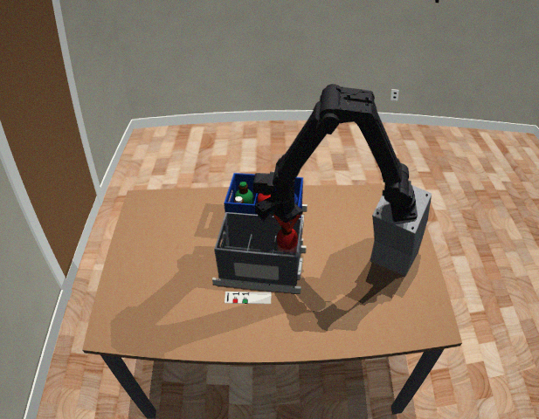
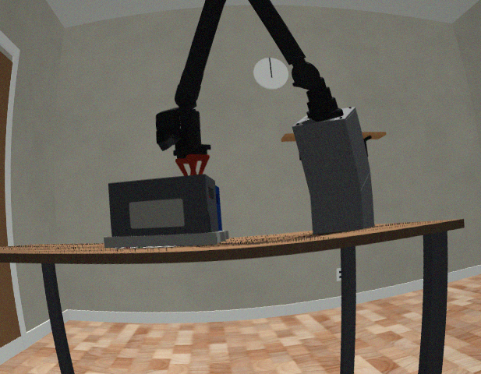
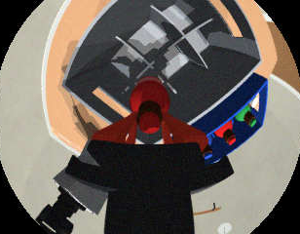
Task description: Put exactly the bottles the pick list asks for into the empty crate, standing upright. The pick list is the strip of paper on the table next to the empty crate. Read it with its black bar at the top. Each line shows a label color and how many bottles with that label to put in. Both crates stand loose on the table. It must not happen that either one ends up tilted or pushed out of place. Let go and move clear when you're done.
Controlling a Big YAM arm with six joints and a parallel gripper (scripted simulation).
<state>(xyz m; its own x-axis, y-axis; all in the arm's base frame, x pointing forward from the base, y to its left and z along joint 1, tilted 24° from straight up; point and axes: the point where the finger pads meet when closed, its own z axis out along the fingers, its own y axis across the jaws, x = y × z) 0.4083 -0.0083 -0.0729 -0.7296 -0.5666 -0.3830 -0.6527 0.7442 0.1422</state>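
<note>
Bottle, top view: red bottle (image 1: 286, 238) stands low inside the gray crate (image 1: 224, 265), right side, clamped at the neck by the gripper (image 1: 285, 222).
Other crate: blue crate (image 1: 231, 194) just behind, holding a green bottle (image 1: 245, 193).
Pick list (image 1: 247, 298): just before the gray crate.
Exterior view: gripper (image 2: 192, 167) dips to the crate's rim.
Wrist view: fingers grip the bottle (image 3: 150, 97).

Counter (image 1: 169, 315): plain tan brown. Near crate (image 1: 256, 265): dark grey, paler grey panel. Far crate (image 1: 235, 182): blue. Fingers (image 2: 184, 164): red. Held bottle (image 1: 286, 238): red. Bottle in the blue crate (image 1: 245, 193): green. Arm (image 1: 300, 148): black. Floor (image 1: 486, 202): patchwork wood parquet.
</note>
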